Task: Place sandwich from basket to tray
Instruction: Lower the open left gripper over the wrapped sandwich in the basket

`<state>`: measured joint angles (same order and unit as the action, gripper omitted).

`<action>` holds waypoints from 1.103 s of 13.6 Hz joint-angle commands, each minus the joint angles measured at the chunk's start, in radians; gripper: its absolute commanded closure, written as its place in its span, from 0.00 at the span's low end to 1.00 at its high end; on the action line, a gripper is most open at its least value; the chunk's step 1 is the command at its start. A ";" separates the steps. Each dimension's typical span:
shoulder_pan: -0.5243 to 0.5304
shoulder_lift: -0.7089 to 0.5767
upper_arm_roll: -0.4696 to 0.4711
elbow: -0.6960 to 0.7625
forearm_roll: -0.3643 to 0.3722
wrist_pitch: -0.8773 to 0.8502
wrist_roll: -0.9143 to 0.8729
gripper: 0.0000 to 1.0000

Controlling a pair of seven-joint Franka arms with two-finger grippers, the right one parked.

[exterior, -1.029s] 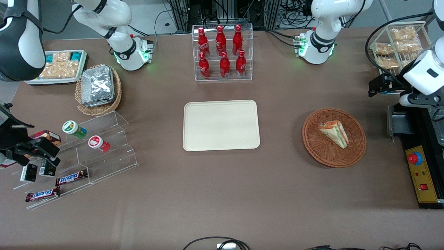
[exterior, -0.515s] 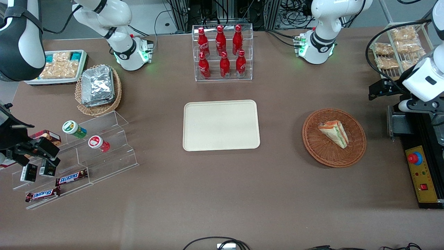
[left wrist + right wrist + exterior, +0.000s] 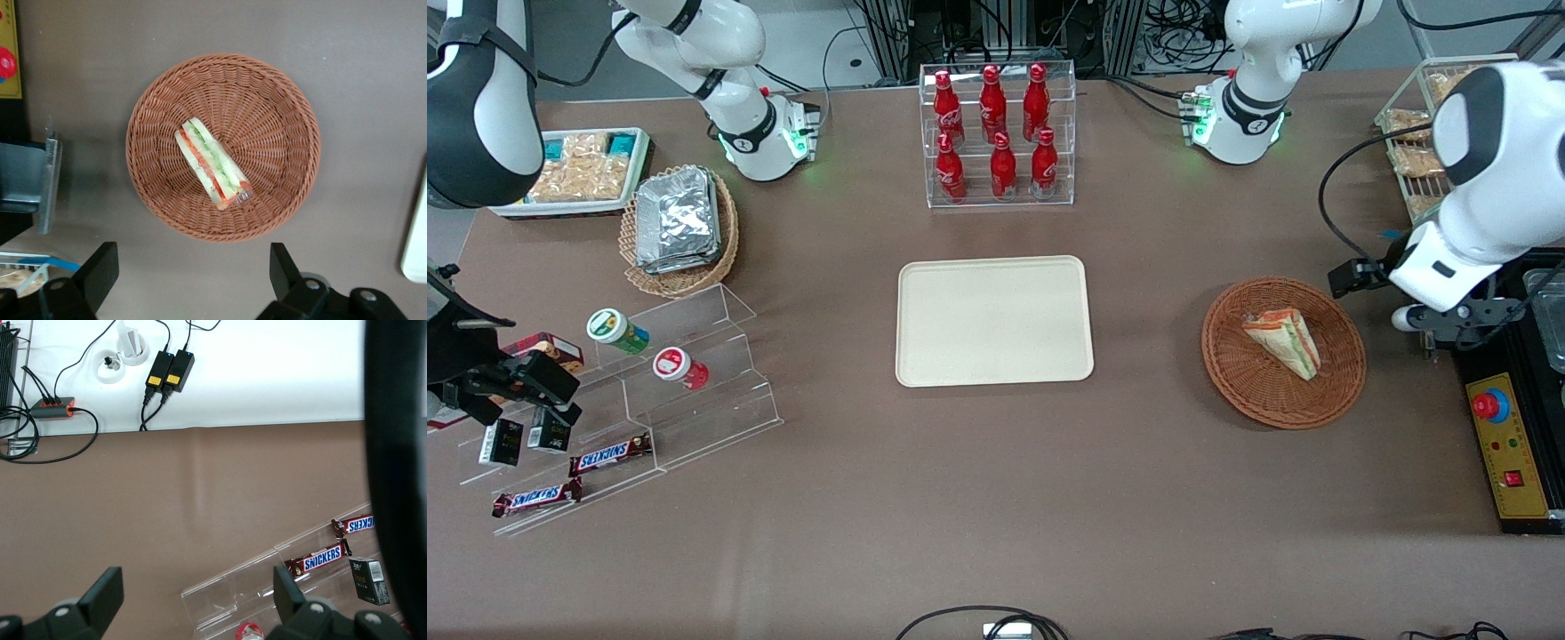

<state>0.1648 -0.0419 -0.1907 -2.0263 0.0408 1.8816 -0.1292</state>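
Sandwich (image 3: 213, 161): lies on its side in the middle of the basket (image 3: 280, 107), cut edge with its red and green layers showing, nothing touching it.
Pincer (image 3: 193, 270): spread wide and empty, hovering above the basket near its rim (in the front view it sits beside the basket, toward the working arm's end of the bench (image 3: 996, 498)).
Tray (image 3: 994, 321): bare, well apart from the basket, toward the parked arm's end.
Risk, alignment: the wedge lies diagonal to the fingers (image 3: 100, 267); closing without turning would likely push it aside.
Risk, squeeze: soft bread could crush, or the filling slide out.
Risk, basket: a low descent might snag the wicker and drag the light basket along.
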 commanded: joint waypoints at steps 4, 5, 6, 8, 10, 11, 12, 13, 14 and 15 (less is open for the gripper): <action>0.005 -0.009 0.000 -0.221 0.013 0.270 -0.234 0.00; 0.005 0.006 0.000 -0.229 0.013 0.293 -0.274 0.00; 0.005 0.026 0.000 -0.232 0.013 0.303 -0.315 0.00; 0.005 0.051 0.000 -0.236 0.013 0.324 -0.354 0.00; 0.005 0.068 0.000 -0.279 0.013 0.404 -0.417 0.00; 0.005 0.082 0.000 -0.299 0.013 0.445 -0.438 0.00; 0.005 0.095 0.000 -0.314 0.013 0.485 -0.457 0.00; 0.005 0.108 0.000 -0.327 0.013 0.516 -0.480 0.00; 0.005 0.120 0.000 -0.337 0.013 0.540 -0.495 0.00; 0.005 0.131 0.000 -0.342 0.013 0.559 -0.507 0.00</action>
<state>0.1662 0.0792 -0.1880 -2.3494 0.0409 2.3960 -0.5936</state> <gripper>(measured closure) 0.000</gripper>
